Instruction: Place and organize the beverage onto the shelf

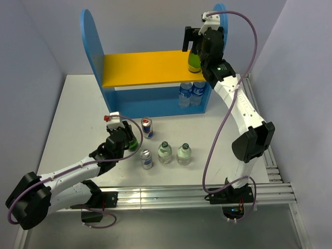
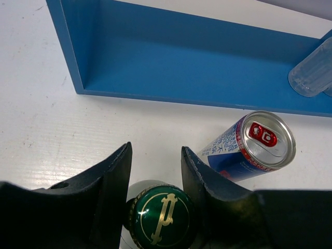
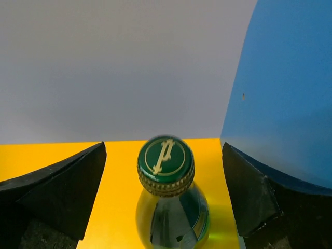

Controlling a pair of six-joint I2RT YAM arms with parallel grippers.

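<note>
The shelf (image 1: 150,67) has blue side panels and a yellow-orange upper board (image 3: 62,153). At that board's right end a green glass bottle (image 1: 194,62) stands upright. My right gripper (image 3: 163,151) is open around its green cap (image 3: 166,160), with both fingers well apart from it. On the table in front of the shelf, my left gripper (image 2: 155,153) is shut on a second green bottle (image 1: 134,143). Its cap (image 2: 162,215) sits low between the two fingers. The rest of that bottle is partly visible below the gripper.
A blue-and-silver can (image 2: 254,148) stands just right of my left gripper, and another can (image 1: 147,159) is nearer the front. Two clear green-capped bottles (image 1: 165,152) (image 1: 183,153) stand mid-table. Two water bottles (image 1: 185,93) stand on the shelf's blue base (image 2: 197,57).
</note>
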